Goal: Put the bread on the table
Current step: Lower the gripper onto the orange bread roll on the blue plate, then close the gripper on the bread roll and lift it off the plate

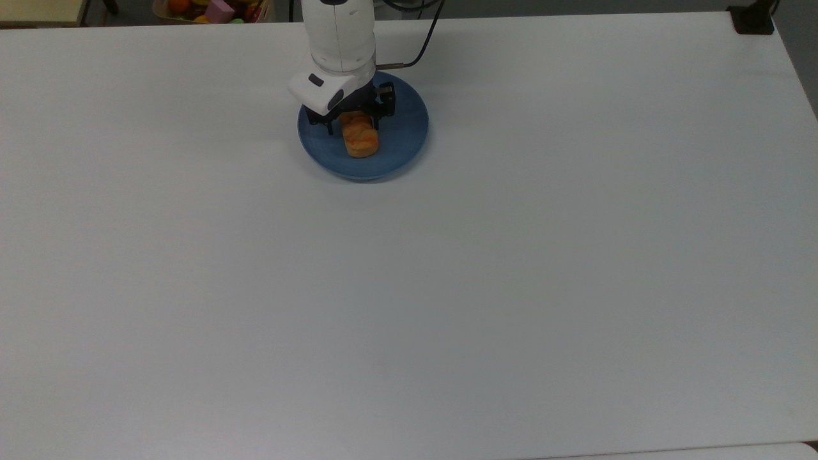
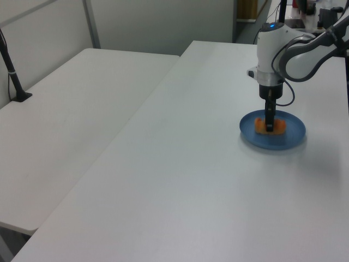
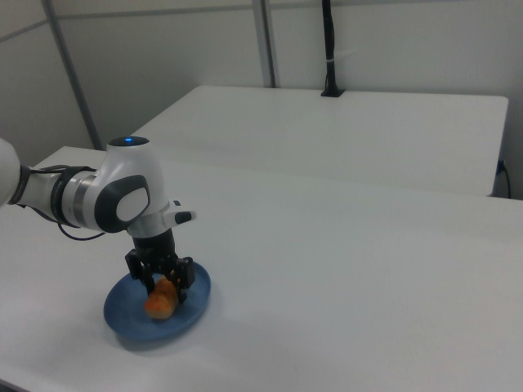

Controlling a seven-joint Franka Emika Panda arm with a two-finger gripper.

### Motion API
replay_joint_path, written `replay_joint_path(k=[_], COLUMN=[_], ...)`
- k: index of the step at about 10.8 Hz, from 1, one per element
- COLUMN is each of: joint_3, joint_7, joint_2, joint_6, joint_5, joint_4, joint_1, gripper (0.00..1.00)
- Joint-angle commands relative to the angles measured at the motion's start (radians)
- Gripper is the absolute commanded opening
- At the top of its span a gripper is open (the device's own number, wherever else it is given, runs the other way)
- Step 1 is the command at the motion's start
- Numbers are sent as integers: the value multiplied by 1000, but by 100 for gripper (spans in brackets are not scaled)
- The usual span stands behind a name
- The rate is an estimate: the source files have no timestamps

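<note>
The bread [image 1: 360,136], golden-orange and ridged, lies on the blue plate [image 1: 402,137], the gripper's [image 1: 353,125] spread fingers straddling it.

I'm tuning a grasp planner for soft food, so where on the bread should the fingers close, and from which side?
Grip the bread across its narrow width, on the two long sides near mid-length, coming straight down from above. It lies flat on the blue plate, long sides free. The gripper already straddles its middle this way.
</note>
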Motion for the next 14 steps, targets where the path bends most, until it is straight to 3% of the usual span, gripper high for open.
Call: replay_joint_path(k=[1,4,7,14], joint_3=[-4,-4,-4,-6], joint_7=[15,18,42,42], joint_2=[-5,-11,-37,-94], joint_6=[20,8,-51,-410], joint_5=[11,11,11,6], joint_4=[-9,-6,16,247], joint_1=[12,12,14,-5], gripper=[54,43,42,42])
